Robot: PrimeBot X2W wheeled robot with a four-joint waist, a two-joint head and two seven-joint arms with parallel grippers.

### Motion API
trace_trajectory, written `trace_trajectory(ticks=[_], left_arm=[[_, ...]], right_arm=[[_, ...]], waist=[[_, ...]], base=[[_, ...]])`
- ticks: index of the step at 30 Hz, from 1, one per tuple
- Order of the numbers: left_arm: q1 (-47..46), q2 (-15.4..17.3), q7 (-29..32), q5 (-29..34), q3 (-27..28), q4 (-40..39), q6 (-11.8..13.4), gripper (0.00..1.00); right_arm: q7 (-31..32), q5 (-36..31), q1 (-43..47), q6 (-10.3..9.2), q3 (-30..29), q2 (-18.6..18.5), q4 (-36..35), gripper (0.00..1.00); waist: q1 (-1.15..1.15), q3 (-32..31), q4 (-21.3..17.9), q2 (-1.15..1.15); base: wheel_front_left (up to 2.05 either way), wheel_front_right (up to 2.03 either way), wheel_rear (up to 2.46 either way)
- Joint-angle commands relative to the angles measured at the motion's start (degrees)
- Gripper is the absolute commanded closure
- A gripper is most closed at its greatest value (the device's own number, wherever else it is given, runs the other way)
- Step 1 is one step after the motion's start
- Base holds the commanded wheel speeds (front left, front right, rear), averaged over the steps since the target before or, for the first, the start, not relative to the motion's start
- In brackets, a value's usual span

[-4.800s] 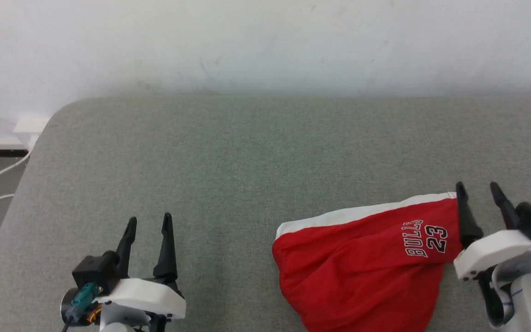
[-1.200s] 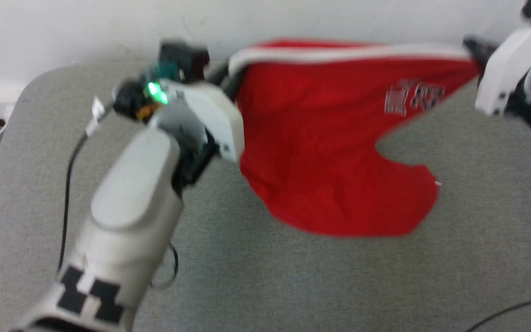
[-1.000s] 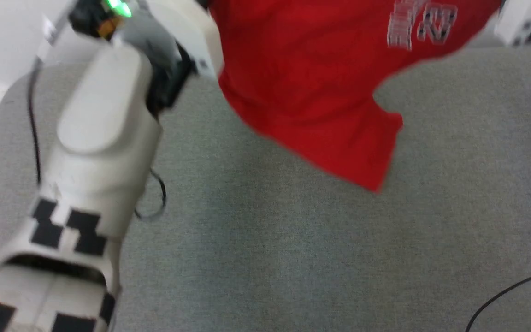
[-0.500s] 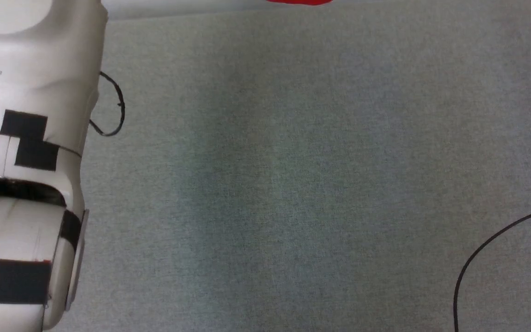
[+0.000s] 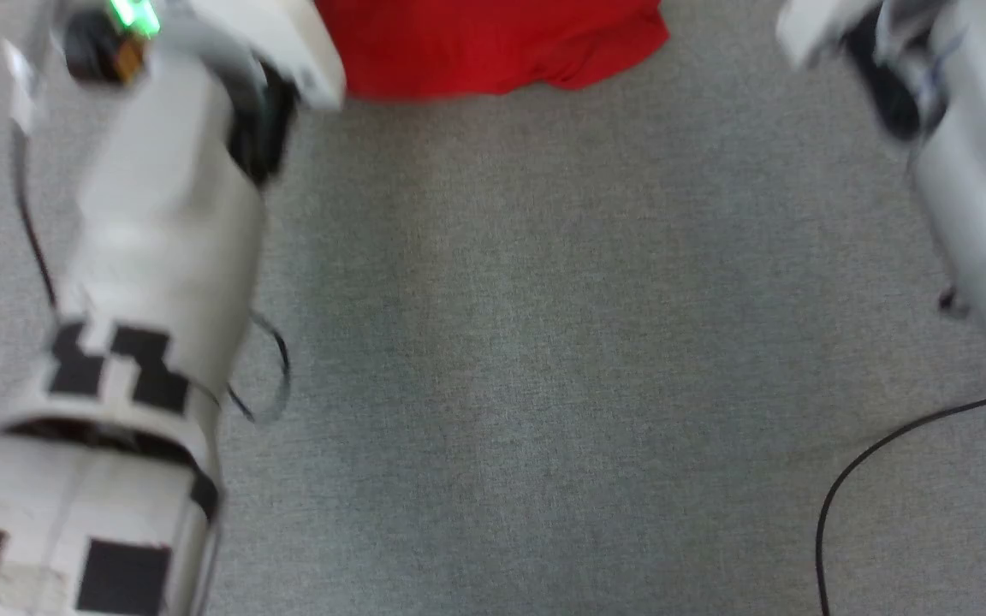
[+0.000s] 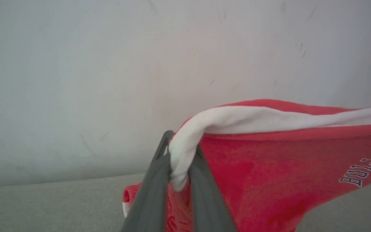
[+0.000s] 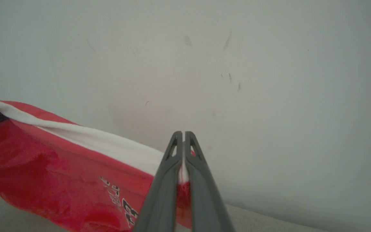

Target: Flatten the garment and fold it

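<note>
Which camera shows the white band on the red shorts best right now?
Left wrist view: the white band of the thin red basketball shorts runs long and sharp. Right wrist view shows a shorter stretch; head view catches a blurred red hem.

The left forearm (image 5: 159,231) and right forearm (image 5: 972,197) reach forward. The left gripper (image 6: 182,141) pinches the red shorts (image 6: 269,180) by their white band between 2 dark fingers; the right gripper (image 7: 183,135) clamps it, fingers together.

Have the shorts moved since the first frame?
Yes. The garment lay bunched on the grey surface; now its top edge is raised off it, stretched between the left gripper and right gripper.
</note>
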Motion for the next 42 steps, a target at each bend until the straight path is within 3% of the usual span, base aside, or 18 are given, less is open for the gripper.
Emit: trace_trajectory(ticks=[1, 7, 11, 16, 22, 29, 37, 42], left_arm=[[2.1, -0.1, -0.3, -0.5, 0.6, -0.5, -0.4, 1.00], [17.4, -0.3, -0.3, -0.4, 2.1, -8.2, -0.5, 1.00], [28.5, -1.3, -0.3, 0.4, 0.7, -14.3, -1.1, 1.00], [40.8, -1.0, -0.3, 0.8, -0.7, -20.7, -0.8, 1.00], [53.5, 0.6, 3.1, 0.6, -1.8, -33.7, 1.9, 1.00], [68.2, 3.5, 12.5, -0.3, -2.3, -52.8, 7.2, 1.00], [79.4, 6.2, 20.7, -1.7, -1.6, -69.2, 12.1, 1.00], [77.8, 7.0, 23.1, -1.9, -2.1, -72.9, 11.8, 1.00]], right_arm=[[-0.7, 1.0, 2.1, -0.13, 0.4, -0.8, -1.1, 1.00], [-1.6, 2.8, 17.0, -0.13, 2.9, -4.3, -11.7, 1.00], [-1.7, 2.3, 29.9, -0.13, -1.1, -7.2, -21.6, 1.00], [0.6, -2.2, 47.1, -0.13, -8.7, -7.9, -34.2, 1.00], [11.9, -9.9, 68.6, -0.13, -22.1, -2.3, -53.9, 1.00], [24.2, -16.8, 86.3, -0.13, -30.6, 7.5, -73.0, 1.00], [30.5, -16.6, 94.2, -0.13, -32.4, 9.9, -81.6, 1.00], [31.4, -15.9, 88.4, -0.13, -33.2, 9.5, -80.0, 1.00]], waist=[[-0.01, -2.5, 1.4, 0.01], [-0.01, -8.8, 1.6, 0.01], [-0.01, -13.8, 2.6, 0.01], [-0.01, -19.2, 2.6, 0.01], [-0.01, -22.2, 3.2, 0.01], [-0.01, -22.7, 3.5, 0.01], [-0.01, -21.4, 4.2, 0.01], [-0.01, -19.3, 5.2, 0.01]], base=[[0.00, 0.00, 0.00], [0.00, 0.00, 0.00], [0.00, 0.00, 0.00], [0.00, 0.00, 0.00], [0.00, 0.00, 0.00], [0.00, 0.00, 0.00], [0.00, 0.00, 0.00], [0.00, 0.00, 0.00]])
